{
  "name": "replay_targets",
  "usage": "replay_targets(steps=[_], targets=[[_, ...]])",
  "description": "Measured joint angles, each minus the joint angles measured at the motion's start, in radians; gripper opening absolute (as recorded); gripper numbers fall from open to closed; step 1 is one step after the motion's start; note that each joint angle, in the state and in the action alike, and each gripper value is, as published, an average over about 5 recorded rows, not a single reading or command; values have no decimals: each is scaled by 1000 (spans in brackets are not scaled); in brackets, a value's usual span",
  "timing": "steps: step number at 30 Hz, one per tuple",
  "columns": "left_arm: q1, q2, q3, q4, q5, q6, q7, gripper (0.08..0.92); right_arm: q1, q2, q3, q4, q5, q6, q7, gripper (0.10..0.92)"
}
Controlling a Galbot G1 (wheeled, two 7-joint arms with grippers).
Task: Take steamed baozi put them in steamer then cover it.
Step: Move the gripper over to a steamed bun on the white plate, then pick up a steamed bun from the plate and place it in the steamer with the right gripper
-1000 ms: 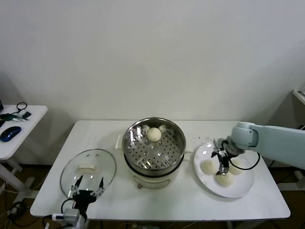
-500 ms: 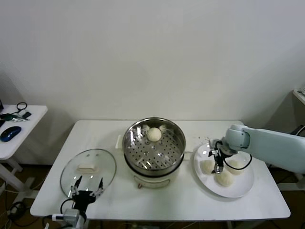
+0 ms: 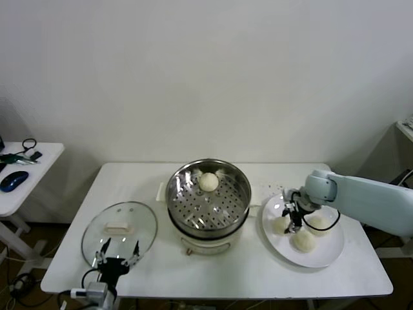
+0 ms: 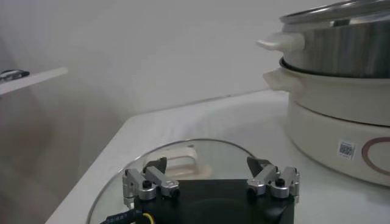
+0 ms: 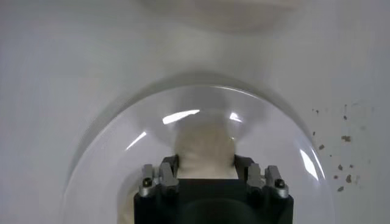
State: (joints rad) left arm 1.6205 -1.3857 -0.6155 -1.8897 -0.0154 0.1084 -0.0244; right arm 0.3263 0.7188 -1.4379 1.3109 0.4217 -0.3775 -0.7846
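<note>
On the white worktop [image 3: 213, 271], the right gripper [image 3: 292, 223] pinches a baozi [image 5: 204, 149] on the plate [image 3: 330, 253], apparently to carry it to the steamer [image 3: 208, 197], while the left gripper [image 3: 116, 253] waits wide by the cover [image 3: 119, 225].

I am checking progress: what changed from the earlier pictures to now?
The right gripper moved along the flat white plate toward the steamer side and closed its jaws around a small cream-white bun. The open left gripper, glass lid and steel steamer basket stayed.
</note>
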Motion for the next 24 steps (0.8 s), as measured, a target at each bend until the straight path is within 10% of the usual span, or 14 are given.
replay_targets(steps=[24], targets=[[-1,14,15,-28,2,8,0,823,569,104,-165,135,349,21,-77,588]])
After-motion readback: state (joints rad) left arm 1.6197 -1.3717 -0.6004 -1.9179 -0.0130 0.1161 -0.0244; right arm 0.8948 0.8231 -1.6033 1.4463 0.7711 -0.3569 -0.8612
